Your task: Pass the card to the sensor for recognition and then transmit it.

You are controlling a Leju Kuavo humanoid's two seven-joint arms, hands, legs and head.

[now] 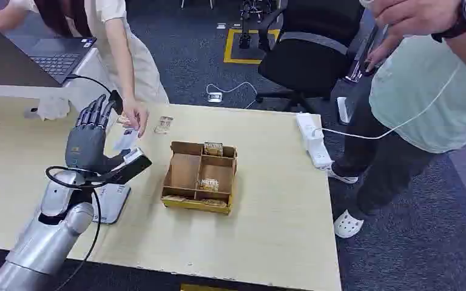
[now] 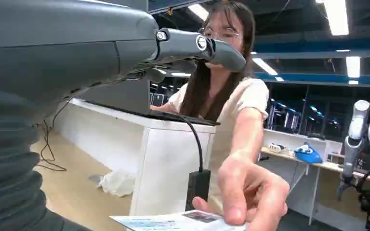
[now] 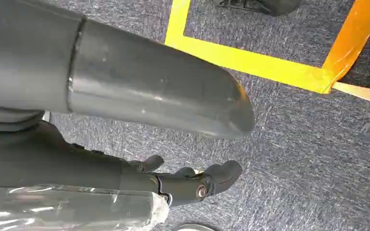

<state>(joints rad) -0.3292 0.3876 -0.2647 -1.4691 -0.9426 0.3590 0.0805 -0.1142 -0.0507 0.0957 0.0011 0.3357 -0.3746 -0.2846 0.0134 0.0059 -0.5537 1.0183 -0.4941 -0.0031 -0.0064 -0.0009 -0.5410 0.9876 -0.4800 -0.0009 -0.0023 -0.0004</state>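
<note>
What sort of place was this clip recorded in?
Probably an office-style robotics lab: grey carpet with yellow floor tape, a swivel chair, a laptop on a desk, and another robot arm behind the person.

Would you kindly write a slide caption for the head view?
A person's hand offers a card to the robot's raised left hand beside a cardboard tray.

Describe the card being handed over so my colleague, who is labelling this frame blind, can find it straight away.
Start at the light wooden table and find the robot's raised left hand near its far left part. Just right of those dark fingers, a person's hand reaches down holding the card. It is the small pale flat rectangle in the air, unlike the packets lying on the tabletop or in the divided cardboard box.
</note>
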